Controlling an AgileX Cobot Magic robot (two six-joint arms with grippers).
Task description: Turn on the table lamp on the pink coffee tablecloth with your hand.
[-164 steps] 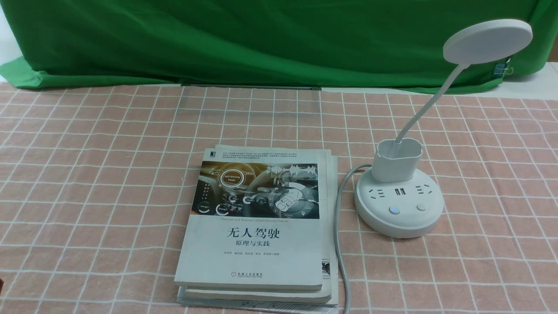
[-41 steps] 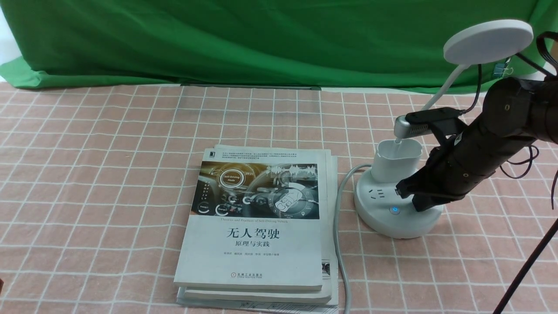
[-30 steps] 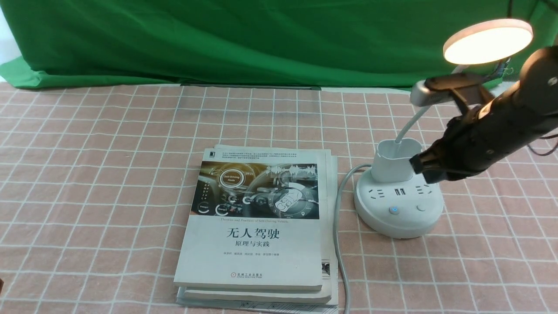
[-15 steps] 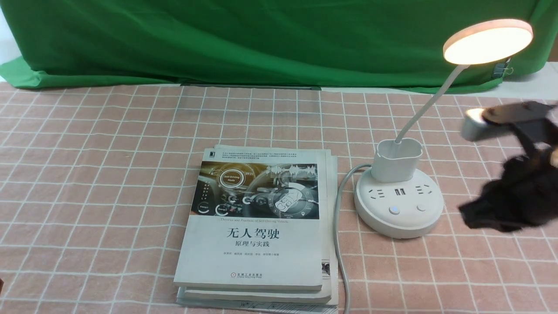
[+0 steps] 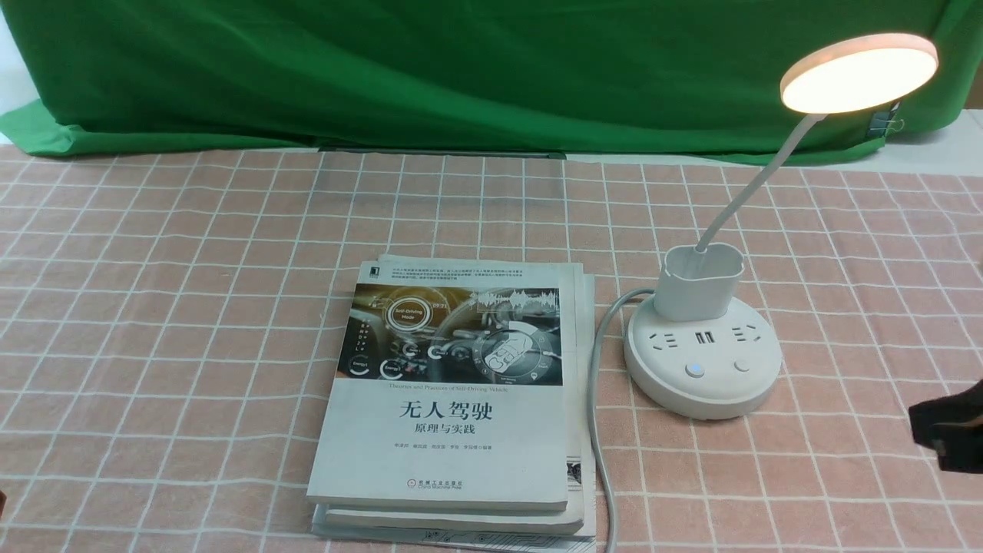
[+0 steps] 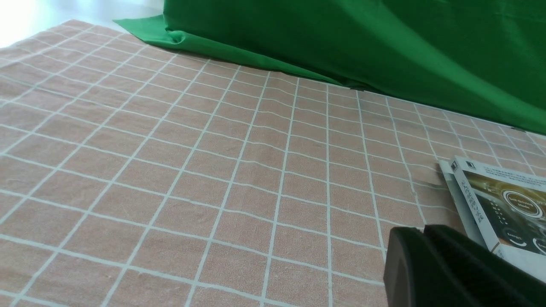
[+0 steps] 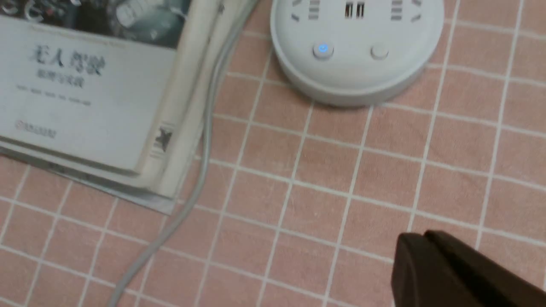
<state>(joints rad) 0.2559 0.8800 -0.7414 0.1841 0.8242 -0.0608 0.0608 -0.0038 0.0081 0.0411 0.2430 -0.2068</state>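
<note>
While lit, the table lamp (image 5: 703,361) sits apart from the right fingers (image 5: 948,438).

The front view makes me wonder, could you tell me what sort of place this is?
Probably a staged recording set, not a home: a green backdrop cloth hangs behind the pink tablecloth, which carries only a lit table lamp and stacked books.
</note>
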